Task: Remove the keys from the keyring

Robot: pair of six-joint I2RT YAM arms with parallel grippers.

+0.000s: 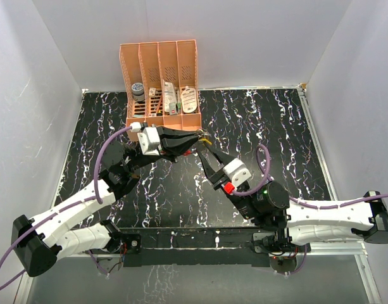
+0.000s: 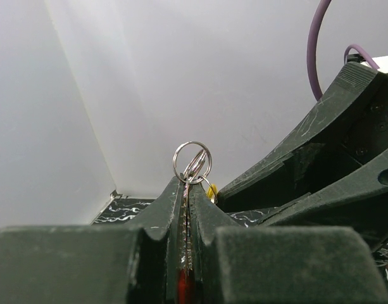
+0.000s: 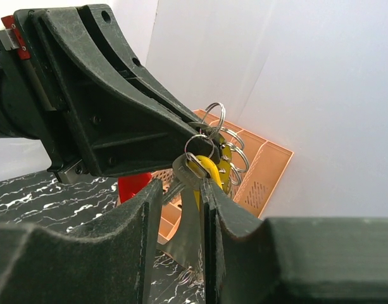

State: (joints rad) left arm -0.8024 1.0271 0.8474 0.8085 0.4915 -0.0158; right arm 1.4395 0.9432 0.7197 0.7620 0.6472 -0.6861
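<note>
My left gripper [image 1: 195, 139] [image 2: 186, 183] is shut on the red-and-white tag, whose red edge [image 2: 183, 285] shows deep between the jaws. The wire keyring [image 2: 192, 161] [image 3: 214, 114] sticks out past its tips, held up in the air. A yellow key [image 3: 209, 170] and a grey key [image 3: 186, 174] hang from linked rings just below the left gripper's tips [image 3: 206, 134]. My right gripper [image 1: 205, 151] [image 3: 183, 185] meets it from below. Its jaws stand apart with the keys between them, and the yellow key lies against the right finger [image 3: 226, 215].
An orange four-slot rack [image 1: 159, 54] [image 3: 269, 158] with small items stands at the back of the black marbled table [image 1: 276, 133], just behind the grippers. White walls close in the sides and back.
</note>
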